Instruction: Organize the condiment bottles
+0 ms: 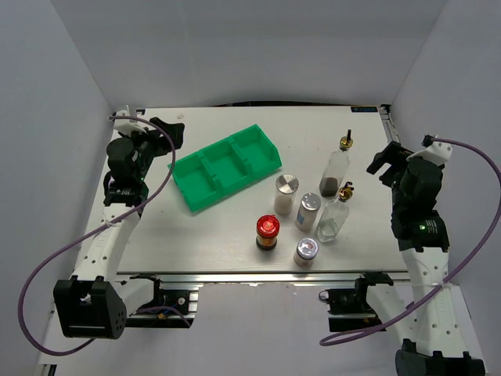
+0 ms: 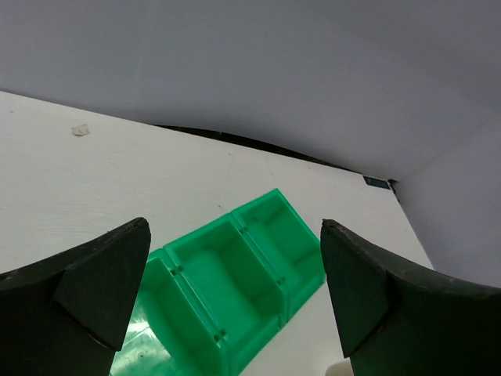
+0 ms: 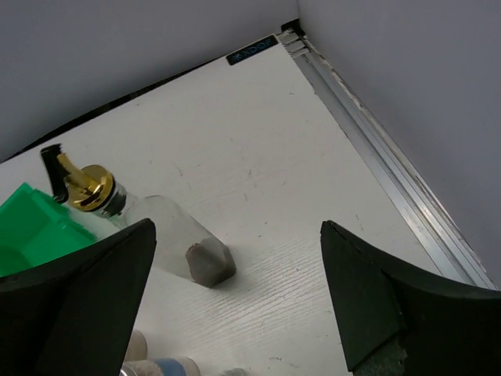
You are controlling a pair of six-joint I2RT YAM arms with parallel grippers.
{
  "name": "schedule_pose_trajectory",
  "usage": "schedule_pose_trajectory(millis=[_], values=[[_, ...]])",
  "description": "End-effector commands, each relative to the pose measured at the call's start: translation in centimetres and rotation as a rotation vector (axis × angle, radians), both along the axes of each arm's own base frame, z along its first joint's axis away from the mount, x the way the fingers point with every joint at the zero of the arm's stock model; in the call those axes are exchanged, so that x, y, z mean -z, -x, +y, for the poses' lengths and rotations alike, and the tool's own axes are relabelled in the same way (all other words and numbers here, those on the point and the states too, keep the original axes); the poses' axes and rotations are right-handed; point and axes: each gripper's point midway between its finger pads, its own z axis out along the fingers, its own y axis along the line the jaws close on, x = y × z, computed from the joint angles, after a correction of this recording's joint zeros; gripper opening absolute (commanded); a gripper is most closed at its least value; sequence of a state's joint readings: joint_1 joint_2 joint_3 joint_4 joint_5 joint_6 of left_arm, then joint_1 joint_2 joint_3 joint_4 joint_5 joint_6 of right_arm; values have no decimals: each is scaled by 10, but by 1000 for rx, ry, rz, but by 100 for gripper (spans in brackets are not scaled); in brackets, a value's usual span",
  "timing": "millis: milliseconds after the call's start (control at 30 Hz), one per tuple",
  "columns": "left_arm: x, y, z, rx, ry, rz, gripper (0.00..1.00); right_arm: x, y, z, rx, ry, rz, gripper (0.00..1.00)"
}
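Toward the table's far left edge, the left gripper (image 1: 169,131) hangs with its jaws spread wide and nothing between them. Just right of it lies the green tray (image 1: 238,187), set at a slant, with its three compartments showing in the lower middle of the left wrist view. Right of the tray, the condiment bottles (image 1: 309,210) stand grouped on the table (image 1: 180,235). First comes a red-lidded jar (image 1: 268,233), then three silver-lidded jars (image 1: 287,193), then two glass cruets (image 1: 337,171) with gold tops, one behind the other. Farthest right, the right gripper (image 1: 386,160) also gapes wide, holding nothing, near the rear cruet.
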State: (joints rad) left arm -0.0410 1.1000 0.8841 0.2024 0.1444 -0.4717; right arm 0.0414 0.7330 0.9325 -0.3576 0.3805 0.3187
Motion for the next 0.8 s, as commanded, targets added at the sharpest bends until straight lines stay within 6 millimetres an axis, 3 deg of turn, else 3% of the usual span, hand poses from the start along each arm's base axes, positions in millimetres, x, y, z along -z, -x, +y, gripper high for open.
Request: schedule_pose_trajectory(millis=[0,133,200,367,500,767], values=[[-17,13,-20,118,19,-67,98,-10,-2,28,-184,25,-42,89],[-5,9,-20,113,43,-22,98,-12,0,85,-552,87,-72,89],[-1,5,-18,101,38,-2,98,-12,-5,91,-589,80,-66,89],[5,10,-20,117,9,-23,98,-16,-31,91,-603,126,-52,89],[-1,20,-18,115,-11,-72,98,-18,-47,106,-696,137,-52,90],[6,26,-11,81,-59,-60,98,10,-88,95,-628,188,12,90]])
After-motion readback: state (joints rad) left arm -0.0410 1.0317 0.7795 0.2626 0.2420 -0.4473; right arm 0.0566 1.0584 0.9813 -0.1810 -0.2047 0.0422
